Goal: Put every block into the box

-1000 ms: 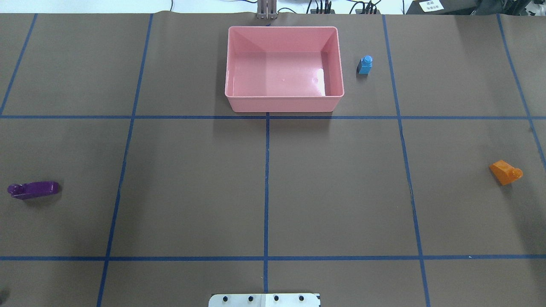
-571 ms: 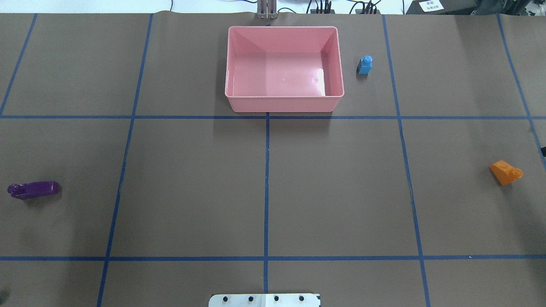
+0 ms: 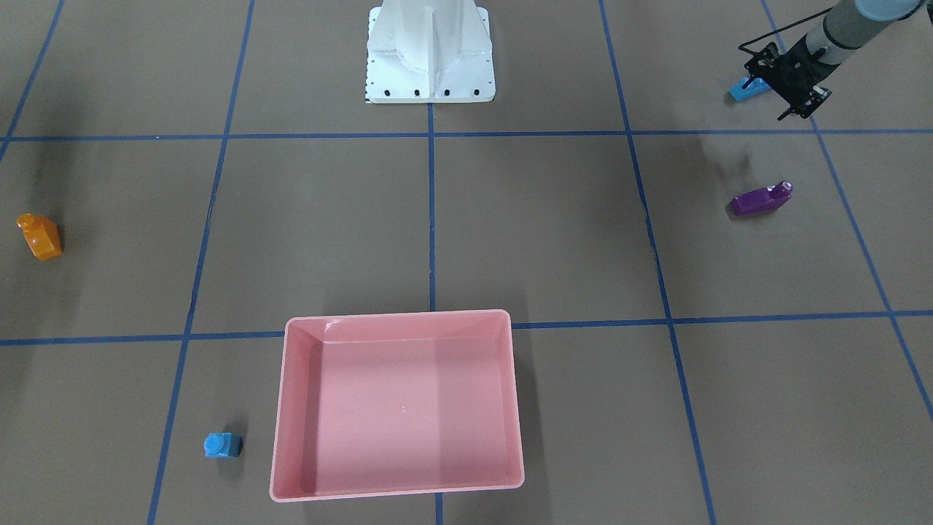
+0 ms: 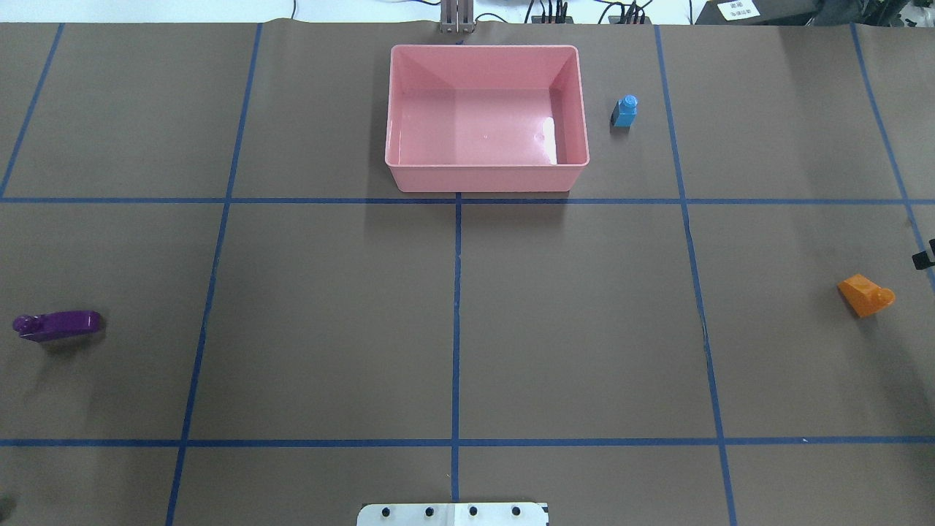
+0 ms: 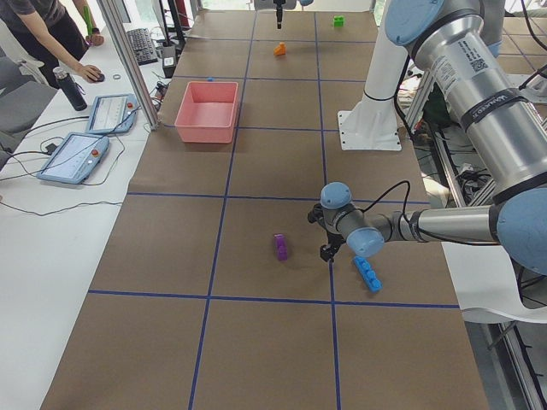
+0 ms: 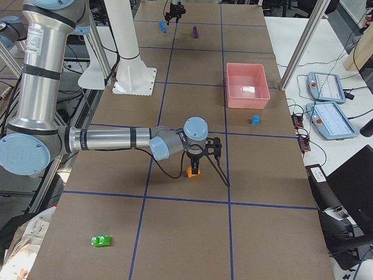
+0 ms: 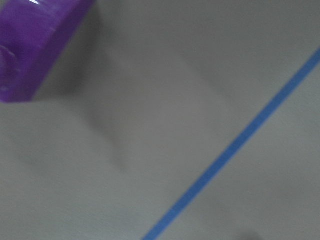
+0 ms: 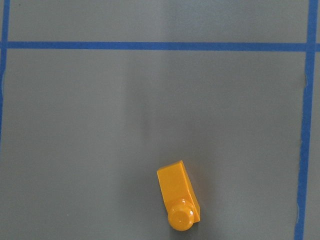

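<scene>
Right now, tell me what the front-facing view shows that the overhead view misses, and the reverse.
Only the front-facing view: the left gripper and the long light-blue block beside it. Only the overhead view: cables beyond the table's far edge. Both: the empty pink box, with the small blue block, the purple block and the orange block lying outside it.

Right gripper (image 4: 923, 258) edges in from the desk's right edge.
1 black tip now shows near the orange block (image 4: 865, 294), farther in than 0.6 s ago.
</scene>
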Available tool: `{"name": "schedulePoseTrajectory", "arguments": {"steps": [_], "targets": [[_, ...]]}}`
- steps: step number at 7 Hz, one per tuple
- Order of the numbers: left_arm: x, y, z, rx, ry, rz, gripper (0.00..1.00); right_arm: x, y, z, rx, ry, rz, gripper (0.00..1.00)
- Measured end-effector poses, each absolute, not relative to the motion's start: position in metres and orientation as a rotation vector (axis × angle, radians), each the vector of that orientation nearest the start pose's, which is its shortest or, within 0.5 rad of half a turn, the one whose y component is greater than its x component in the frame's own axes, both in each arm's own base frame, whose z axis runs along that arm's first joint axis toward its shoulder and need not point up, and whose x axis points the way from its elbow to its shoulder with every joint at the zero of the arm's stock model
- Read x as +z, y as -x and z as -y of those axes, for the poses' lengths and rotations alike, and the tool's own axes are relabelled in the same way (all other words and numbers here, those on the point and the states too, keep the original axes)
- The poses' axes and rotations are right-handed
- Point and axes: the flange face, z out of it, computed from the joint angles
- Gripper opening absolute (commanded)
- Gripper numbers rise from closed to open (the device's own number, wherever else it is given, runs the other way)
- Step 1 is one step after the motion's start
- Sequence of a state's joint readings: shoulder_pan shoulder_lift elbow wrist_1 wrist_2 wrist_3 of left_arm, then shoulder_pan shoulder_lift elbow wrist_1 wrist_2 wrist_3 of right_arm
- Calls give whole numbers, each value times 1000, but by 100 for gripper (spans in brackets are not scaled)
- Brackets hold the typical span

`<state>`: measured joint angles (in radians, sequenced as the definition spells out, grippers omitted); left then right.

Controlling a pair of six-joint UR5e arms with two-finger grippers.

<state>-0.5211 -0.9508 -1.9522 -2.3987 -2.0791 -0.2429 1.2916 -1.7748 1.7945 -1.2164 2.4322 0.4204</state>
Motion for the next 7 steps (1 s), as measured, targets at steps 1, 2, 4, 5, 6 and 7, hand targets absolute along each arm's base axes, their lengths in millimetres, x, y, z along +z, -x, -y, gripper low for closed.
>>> {"name": "schedulePoseTrajectory", "arguments": {"steps": [1, 2, 4, 5, 6, 7], "targets": [[622, -194, 190, 962, -171, -708, 99, 595, 61, 422, -31, -39, 918, 99], [628, -199, 178, 1006, -160, -671, 99, 595, 61, 422, -31, -39, 917, 99], [642, -211, 157, 1075, -108, -640, 88, 596, 63, 422, -35, -34, 917, 99], [649, -214, 151, 1092, -88, -631, 69, 598, 64, 422, -35, -31, 915, 99], [657, -215, 147, 1103, -71, -622, 46, 598, 65, 422, -35, -30, 914, 99], [663, -215, 144, 1114, -57, -613, 0, 600, 66, 422, -36, -27, 913, 99]]}}
